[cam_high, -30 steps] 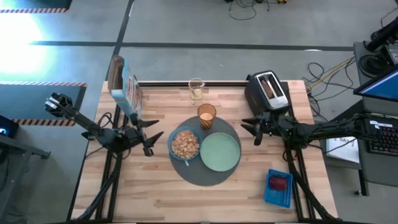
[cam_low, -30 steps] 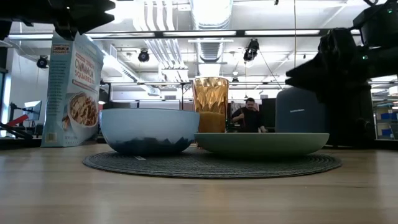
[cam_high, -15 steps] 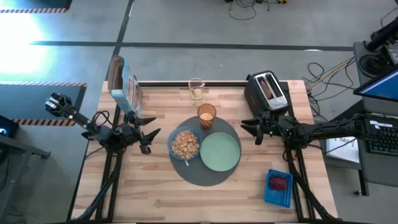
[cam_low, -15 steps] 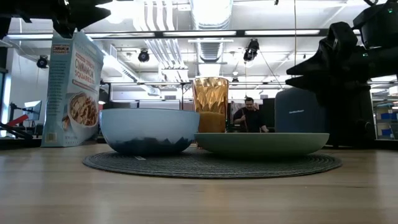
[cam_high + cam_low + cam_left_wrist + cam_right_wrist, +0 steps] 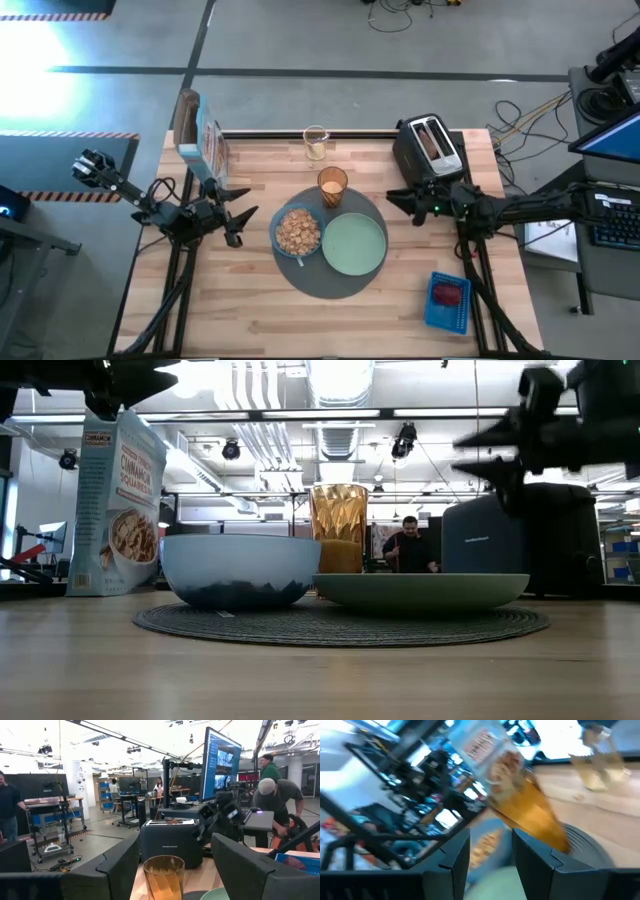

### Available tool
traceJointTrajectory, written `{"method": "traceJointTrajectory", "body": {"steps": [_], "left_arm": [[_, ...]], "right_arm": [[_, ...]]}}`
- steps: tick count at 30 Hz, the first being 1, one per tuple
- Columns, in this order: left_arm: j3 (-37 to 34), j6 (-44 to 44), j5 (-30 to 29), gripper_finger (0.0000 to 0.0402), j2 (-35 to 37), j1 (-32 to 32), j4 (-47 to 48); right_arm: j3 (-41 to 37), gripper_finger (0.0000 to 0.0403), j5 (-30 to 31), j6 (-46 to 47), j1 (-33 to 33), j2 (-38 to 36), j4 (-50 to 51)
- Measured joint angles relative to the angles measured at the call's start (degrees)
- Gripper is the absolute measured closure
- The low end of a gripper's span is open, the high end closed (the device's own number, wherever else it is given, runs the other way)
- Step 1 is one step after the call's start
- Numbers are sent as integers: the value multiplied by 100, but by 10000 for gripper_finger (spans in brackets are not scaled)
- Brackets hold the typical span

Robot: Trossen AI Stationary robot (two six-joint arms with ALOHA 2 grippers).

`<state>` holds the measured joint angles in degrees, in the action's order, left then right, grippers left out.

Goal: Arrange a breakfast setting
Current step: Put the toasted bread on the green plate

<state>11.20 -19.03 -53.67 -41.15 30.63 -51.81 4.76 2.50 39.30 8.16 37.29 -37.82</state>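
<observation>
High view: round pale-green plate (image 5: 354, 244)

Ribbed woven mat (image 5: 340, 624) (matt grey) on pale wood-plank table (image 5: 250, 310).

Two dark jointed arms (cables alongside), each with a two-fingered black tool (image 5: 236, 214)

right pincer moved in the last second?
Yes. In the low view the right pincer has risen, now above the toaster top instead of level with it.
</observation>
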Motion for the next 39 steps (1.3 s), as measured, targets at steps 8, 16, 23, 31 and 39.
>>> {"method": "traceJointTrajectory", "body": {"steps": [8, 16, 23, 31, 39], "left_arm": [[0, -4, -295, 174, 2, 0, 12], [0, -2, -588, 174, 4, 0, 37], [0, -2, -599, 174, 4, 0, 130], [0, -2, -600, 174, 4, 0, 185], [-4, -2, -599, 174, 13, 0, 184]], "right_arm": [[1570, 268, -286, -555, -2, 3, 2284], [3801, 268, 1748, -325, -2, 185, 6090], [4888, 268, 2605, 278, 0, 471, 8007], [5357, 268, 2604, 633, 2, 966, 9090], [5979, 254, 2612, 891, 158, 1490, 10279]]}}
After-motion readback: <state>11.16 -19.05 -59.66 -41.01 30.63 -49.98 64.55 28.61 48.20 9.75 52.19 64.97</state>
